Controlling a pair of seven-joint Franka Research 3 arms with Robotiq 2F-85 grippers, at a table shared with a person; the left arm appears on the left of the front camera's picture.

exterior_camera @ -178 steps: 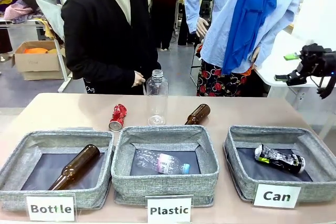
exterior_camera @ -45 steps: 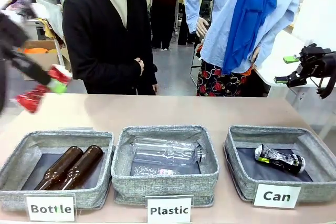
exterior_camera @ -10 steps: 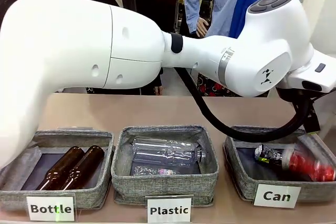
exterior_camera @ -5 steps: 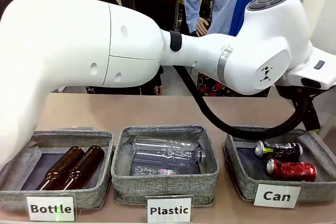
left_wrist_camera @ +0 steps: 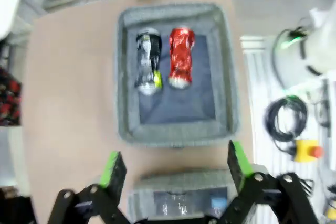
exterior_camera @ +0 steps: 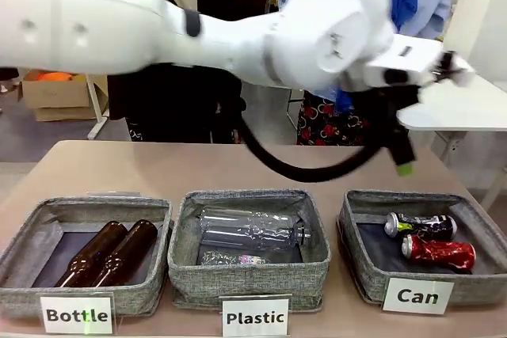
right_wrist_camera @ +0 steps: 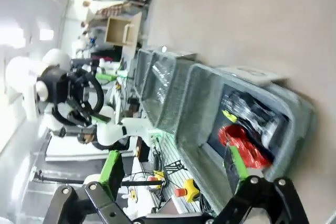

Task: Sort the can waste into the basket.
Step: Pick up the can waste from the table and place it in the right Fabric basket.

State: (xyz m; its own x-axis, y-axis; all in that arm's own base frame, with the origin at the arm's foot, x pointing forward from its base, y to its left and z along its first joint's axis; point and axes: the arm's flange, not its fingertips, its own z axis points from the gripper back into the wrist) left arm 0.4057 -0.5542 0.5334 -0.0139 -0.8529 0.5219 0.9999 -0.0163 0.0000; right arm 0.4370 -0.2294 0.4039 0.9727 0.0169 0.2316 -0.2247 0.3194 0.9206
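Note:
The red can [exterior_camera: 440,252] and the dark can [exterior_camera: 420,225] lie side by side on the floor of the grey basket [exterior_camera: 354,231] labelled "Can", at the table's right. My left gripper [exterior_camera: 400,154] hangs open and empty above the basket's far left corner. In the left wrist view, the red can [left_wrist_camera: 181,57] and dark can [left_wrist_camera: 147,61] lie in the basket [left_wrist_camera: 176,135] well beyond the open left gripper [left_wrist_camera: 175,163]. My right gripper [right_wrist_camera: 173,165] is open and empty, far off to the side; beyond it, the basket [right_wrist_camera: 296,106] holds the red can [right_wrist_camera: 240,142].
The "Bottle" basket [exterior_camera: 24,231] holds two brown glass bottles [exterior_camera: 111,251]. The "Plastic" basket [exterior_camera: 186,231] holds clear plastic bottles [exterior_camera: 249,231]. A person in black [exterior_camera: 170,100] stands at the far side. My left arm [exterior_camera: 238,29] spans the upper picture.
The red can has dropped from my left gripper into the basket and settled beside the dark can. The left arm has since risen and pulled back from the basket.

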